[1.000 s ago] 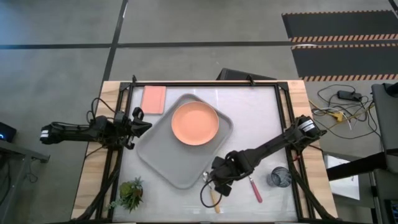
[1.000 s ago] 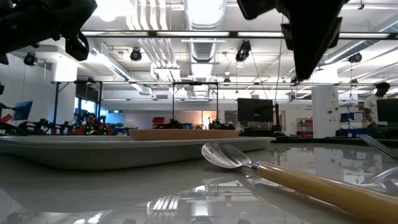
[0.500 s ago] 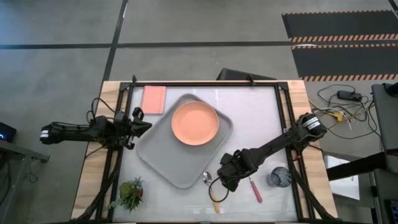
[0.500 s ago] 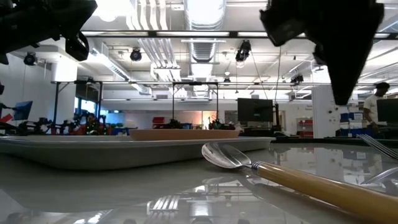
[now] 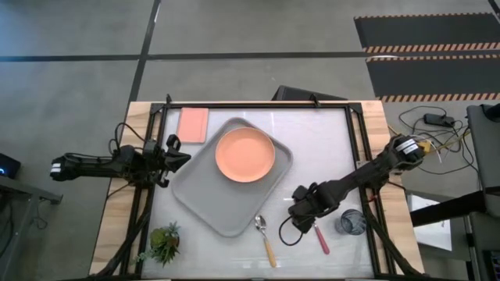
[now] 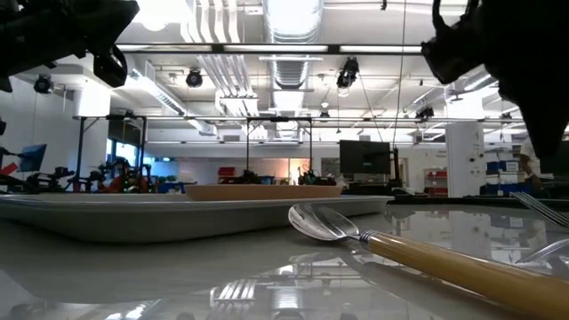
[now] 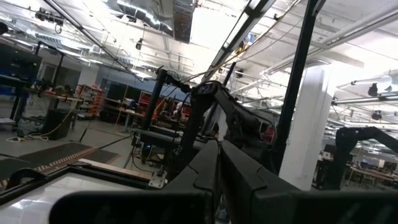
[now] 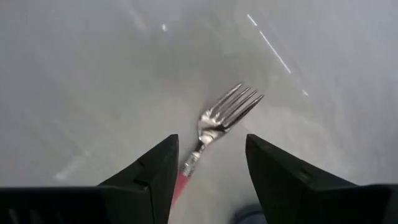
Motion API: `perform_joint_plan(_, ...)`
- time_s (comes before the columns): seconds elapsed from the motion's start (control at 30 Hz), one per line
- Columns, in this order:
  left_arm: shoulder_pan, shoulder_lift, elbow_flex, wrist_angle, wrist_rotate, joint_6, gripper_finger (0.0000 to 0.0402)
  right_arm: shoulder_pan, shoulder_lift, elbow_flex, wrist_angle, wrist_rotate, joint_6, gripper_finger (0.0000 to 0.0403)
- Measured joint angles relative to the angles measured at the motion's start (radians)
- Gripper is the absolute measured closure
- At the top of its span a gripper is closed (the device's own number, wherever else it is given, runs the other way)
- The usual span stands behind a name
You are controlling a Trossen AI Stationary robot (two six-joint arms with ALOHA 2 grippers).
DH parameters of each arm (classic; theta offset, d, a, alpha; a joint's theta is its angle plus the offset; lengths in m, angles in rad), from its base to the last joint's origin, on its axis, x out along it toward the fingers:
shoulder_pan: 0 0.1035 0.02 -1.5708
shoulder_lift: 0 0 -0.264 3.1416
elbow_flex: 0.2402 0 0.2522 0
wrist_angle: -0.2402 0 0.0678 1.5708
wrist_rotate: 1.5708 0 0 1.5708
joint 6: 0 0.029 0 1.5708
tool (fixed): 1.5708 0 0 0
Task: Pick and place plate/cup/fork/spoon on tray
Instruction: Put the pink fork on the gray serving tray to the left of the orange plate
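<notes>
The grey tray (image 5: 205,195) lies at the table's middle left with the salmon plate (image 5: 244,154) on its far part. The spoon (image 5: 266,238) with the orange-yellow handle lies flat on the table just beyond the tray's near right edge; it also shows in the low view (image 6: 418,258). The pink-handled fork (image 5: 321,237) lies flat to the spoon's right, and the dark cup (image 5: 351,222) stands right of the fork. My right gripper (image 5: 301,220) is open above the fork; in the right wrist view (image 8: 209,146) its fingers stand on either side of the fork's neck (image 8: 200,148) without touching it. My left gripper (image 5: 178,152) waits shut at the tray's left edge.
A flat pink rectangle (image 5: 194,123) lies at the far left beside the tray. A small potted plant (image 5: 164,242) stands at the near left corner. Bare table lies at the far right beyond the right arm.
My right gripper has gone from above the spoon toward the table's right edge and now stands over the fork. The spoon lies where it was.
</notes>
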Motion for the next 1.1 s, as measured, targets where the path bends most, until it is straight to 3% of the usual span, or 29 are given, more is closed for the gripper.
perform_joint_plan(0.23, 0.000, 0.000, 0.000, 0.000, -0.002, 0.000, 0.0402, 0.000, 0.074, 0.003, 0.004, -0.121, -0.143, 0.0228)
perform_joint_plan(0.5, 0.000, 0.002, 0.000, 0.000, -0.005, 0.000, 0.0402, -0.002, 0.165, 0.032, -0.003, -0.175, -0.167, 0.0228)
perform_joint_plan(1.1, 0.000, 0.004, 0.000, 0.000, -0.004, 0.000, 0.0402, -0.002, 0.251, 0.033, 0.005, -0.185, -0.143, 0.0234)
